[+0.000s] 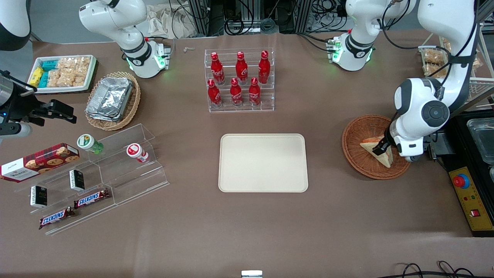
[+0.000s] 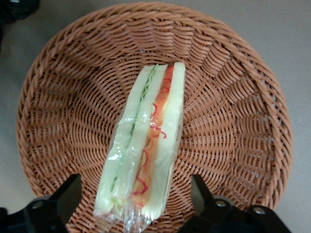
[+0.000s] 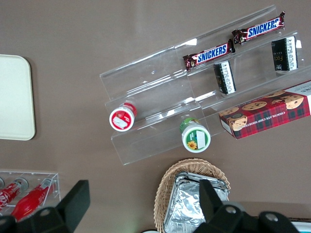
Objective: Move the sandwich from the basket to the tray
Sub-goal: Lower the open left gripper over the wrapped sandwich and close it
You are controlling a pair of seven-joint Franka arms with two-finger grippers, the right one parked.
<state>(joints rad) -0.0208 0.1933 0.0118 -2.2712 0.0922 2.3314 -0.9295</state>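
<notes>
While the sandwich (image 2: 146, 150) rests on edge in the basket (image 2: 63, 111), wrapped in clear film with its red and green filling facing up, the claw (image 2: 133, 201) hangs just above it. In the wrist view the two fingers (image 2: 58, 199) stand wide apart, one on each flat bread side, touching nothing and holding nothing. The basket sits near the surface edge at the working arm's end; the tray (image 1: 263, 163) lies at mid-surface, well apart from it and bare.

Procedure for the grasp, as judged from this position:
1. Lower the claw straight down until the fingers bracket the wedge at its thick end.
2. Keep the fingertips clear of the wicker floor to avoid snagging the weave.
3. Close on the flat bread faces, not on the film alone; the wrap looks slippery and the bread soft, so apply light pressure only.
4. Lift vertically above the basket rim before any travel toward the tray.
</notes>
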